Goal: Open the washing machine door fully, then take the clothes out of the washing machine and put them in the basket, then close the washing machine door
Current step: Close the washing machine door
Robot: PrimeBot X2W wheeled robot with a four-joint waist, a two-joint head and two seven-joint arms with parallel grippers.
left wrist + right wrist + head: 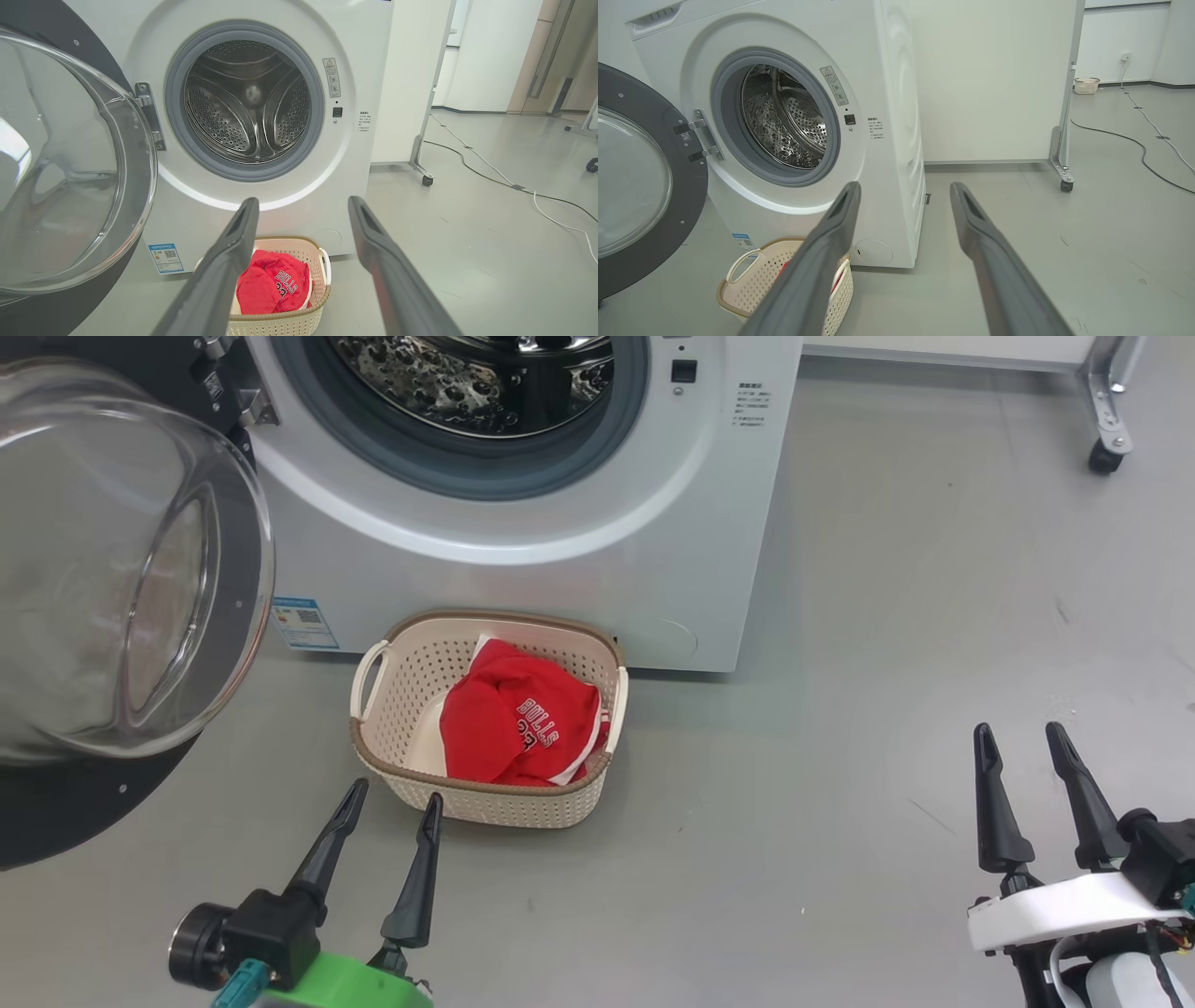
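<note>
The washing machine (579,569) (280,196) (896,140) stands with its door (121,579) (70,177) (640,186) swung wide open to the left; the steel drum (250,100) (784,121) looks bare inside. The cream basket (411,709) (308,322) (752,280) sits on the floor in front of the washer and holds the red clothes (518,719) (273,289) with "BULLS" showing. My left gripper (394,796) (302,205) is open just short of the basket's near rim, holding nothing. Off to the right, my right gripper (1019,732) (903,191) is open over bare floor.
Grey floor stretches to the right of the washer. A white panel on castors (423,179) (1064,184) stands behind the machine. Cables (514,186) (1139,149) run across the floor farther back, and a second small basket (1086,85) sits by the far wall.
</note>
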